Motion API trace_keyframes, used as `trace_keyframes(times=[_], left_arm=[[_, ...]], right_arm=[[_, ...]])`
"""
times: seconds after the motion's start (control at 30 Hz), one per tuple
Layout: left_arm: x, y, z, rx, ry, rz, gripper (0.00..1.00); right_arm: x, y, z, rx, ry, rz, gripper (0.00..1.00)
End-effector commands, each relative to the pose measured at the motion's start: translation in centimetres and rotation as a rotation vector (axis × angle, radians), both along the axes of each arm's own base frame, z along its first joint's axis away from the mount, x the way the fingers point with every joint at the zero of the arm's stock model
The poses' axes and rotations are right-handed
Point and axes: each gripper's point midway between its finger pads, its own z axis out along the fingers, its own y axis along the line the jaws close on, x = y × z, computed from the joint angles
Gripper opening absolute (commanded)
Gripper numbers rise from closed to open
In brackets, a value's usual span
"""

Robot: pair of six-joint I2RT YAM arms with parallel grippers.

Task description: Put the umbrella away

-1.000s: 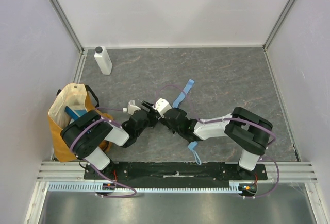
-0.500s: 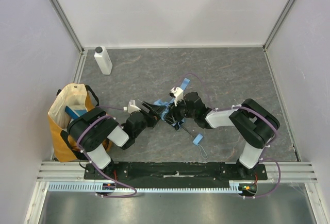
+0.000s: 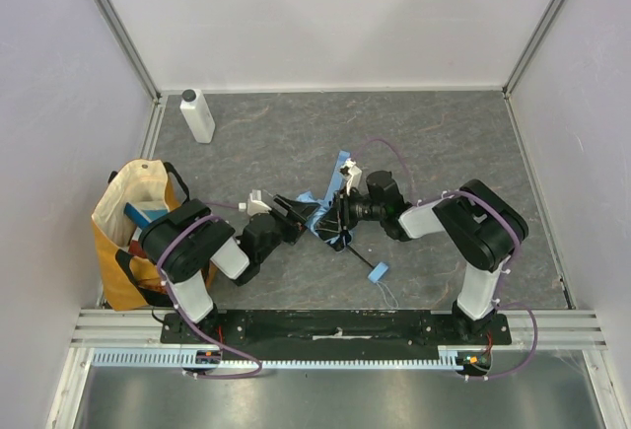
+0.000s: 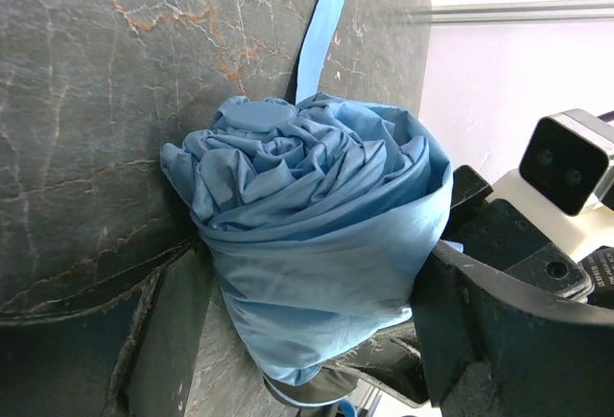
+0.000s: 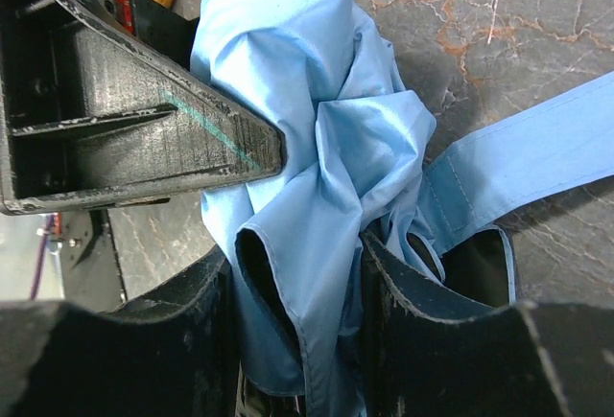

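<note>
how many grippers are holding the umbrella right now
2. The left gripper clamps the bundled umbrella from the left; the right gripper pinches its fabric from the right, mid-table.

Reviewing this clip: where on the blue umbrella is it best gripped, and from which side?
Probably the umbrella at its rolled fabric bundle, across the middle, jaws closing from either side as the left gripper does. The roll is thick and compact there, while the loose strip trailing off it is flat and would likely slip or dangle.
</note>
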Motion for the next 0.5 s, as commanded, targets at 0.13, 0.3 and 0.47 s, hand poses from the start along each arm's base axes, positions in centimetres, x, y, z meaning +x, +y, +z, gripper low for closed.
trace_keyframes(times=[0.13,0.3,0.47], left_arm=[[0.0,0.3,-2.4,0.092,0.033,-0.016,0.83],[0.1,0.0,-1.9,0.082,0.018,-0.027,0.83],[0.3,-0.2,-1.1,0.076,-0.017,-0.039,0.72]], right_arm=[[-3.3,2.3,4.4,0.243,0.151,0.133,0.0],[-3.9,2.5,4.8,0.279,0.176,0.164,0.0],[-4.4,2.1,3.0,0.251,0.211,0.167,0.0]])
